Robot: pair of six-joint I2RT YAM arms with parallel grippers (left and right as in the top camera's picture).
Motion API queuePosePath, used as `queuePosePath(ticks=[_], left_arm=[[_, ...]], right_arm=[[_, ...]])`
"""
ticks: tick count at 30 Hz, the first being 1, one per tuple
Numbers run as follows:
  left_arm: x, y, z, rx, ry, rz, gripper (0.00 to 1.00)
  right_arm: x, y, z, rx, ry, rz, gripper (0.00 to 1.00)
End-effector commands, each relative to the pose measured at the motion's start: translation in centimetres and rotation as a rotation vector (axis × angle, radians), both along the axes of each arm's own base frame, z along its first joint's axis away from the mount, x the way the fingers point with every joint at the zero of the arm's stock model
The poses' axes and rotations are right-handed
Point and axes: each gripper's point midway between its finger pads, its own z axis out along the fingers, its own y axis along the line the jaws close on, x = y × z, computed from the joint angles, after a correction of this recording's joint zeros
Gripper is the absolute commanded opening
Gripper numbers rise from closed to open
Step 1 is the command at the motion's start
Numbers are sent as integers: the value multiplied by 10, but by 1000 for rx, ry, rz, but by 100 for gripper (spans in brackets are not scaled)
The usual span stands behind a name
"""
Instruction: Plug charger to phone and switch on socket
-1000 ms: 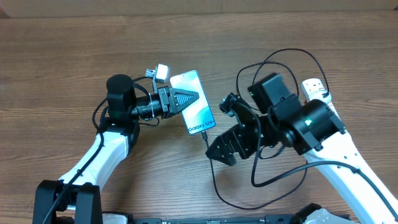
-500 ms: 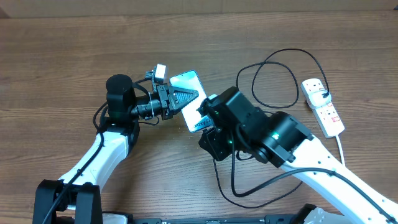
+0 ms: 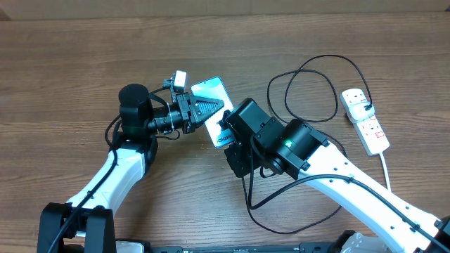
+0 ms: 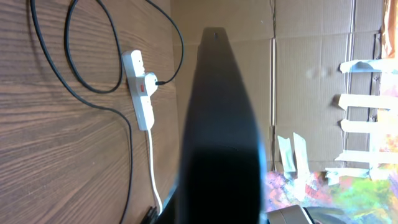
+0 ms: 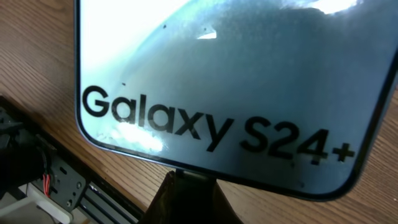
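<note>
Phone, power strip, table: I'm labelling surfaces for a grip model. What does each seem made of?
Slim light-blue smartphone: probably a glossy glass front, since it shows bright reflections. Its dark rim could be metal or plastic.
White elongated power strip: smooth moulded plastic with a faint sheen.
Brown table: matte surface with wood grain. Real wood or laminate cannot be told.

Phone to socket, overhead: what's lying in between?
Overhead shows the charger cable's loops lying between the phone and the socket, with the right arm over the phone's near end.
</note>
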Motion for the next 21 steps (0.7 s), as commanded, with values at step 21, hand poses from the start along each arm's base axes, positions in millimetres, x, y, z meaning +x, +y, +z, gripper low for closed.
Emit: queuePosePath(ticks=[21], left_arm=[[-30,-20,12,3,-214,-200,4]], right_arm=[[27,29,48,156,-133,-1,7]])
